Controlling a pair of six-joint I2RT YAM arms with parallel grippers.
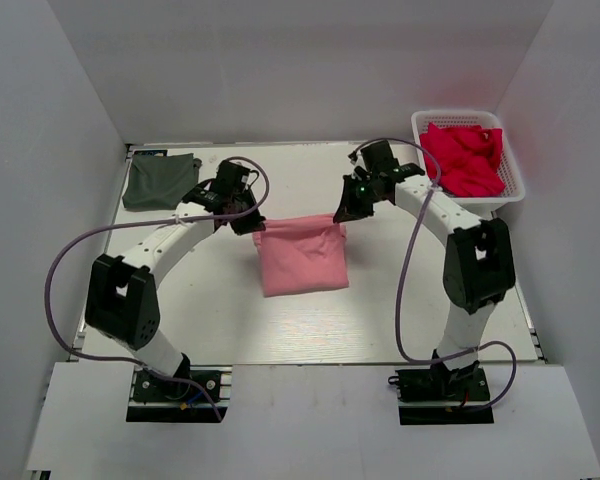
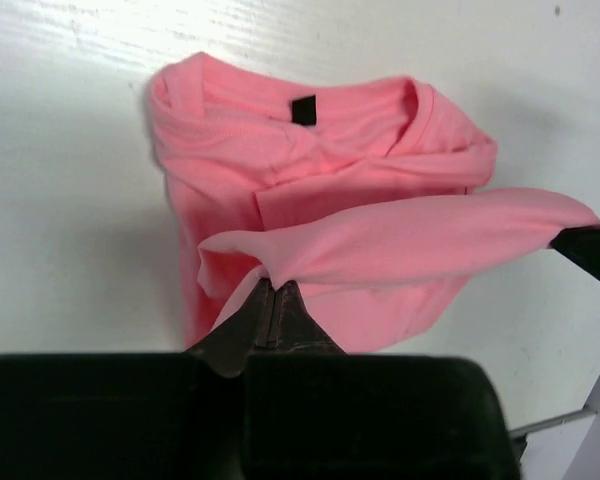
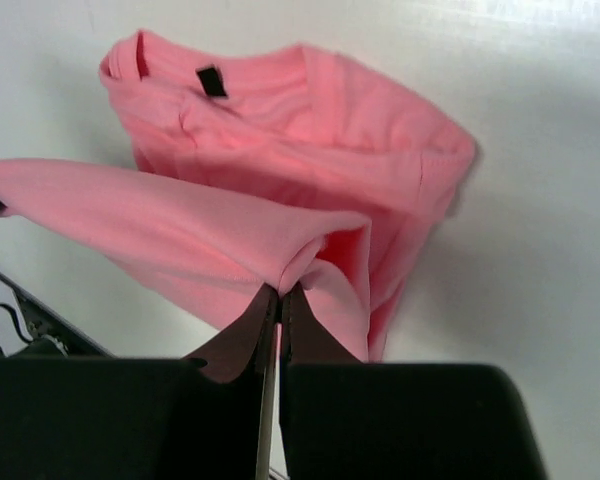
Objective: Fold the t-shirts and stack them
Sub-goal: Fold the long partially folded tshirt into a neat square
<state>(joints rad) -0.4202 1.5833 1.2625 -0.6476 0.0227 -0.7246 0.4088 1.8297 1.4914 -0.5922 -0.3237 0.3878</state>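
The white table [image 1: 300,330], smooth with a faint grain, is spread beneath both arms. The salmon-pink t-shirt [image 1: 300,258], a soft plain knit, is seen between the 2 grippers as a roughly square, doubled shape. 1 edge of it is lifted and drawn into a taut band from gripper to gripper, while the remaining layers lie rumpled on the table below the fingertips.

A white lattice basket [image 1: 512,170], rectangular with flared walls, is placed beyond and to the right of the right gripper. It is filled with crumpled red cloth [image 1: 465,158].

The dark grey t-shirt [image 1: 160,182] is laid flat as a small folded square to the left of the left gripper, a little beyond it and apart from the pink one.

The left gripper [image 2: 275,290] is clamped tight on 1 corner of the lifted pink edge, the cloth bunched into a small fold at its dark tapered tips. The right gripper [image 3: 278,292] is pinched closed on the opposite corner in the same way.

A small black rectangular label [image 2: 303,108] is shown inside the ribbed collar, on the layer lying past both sets of fingertips.
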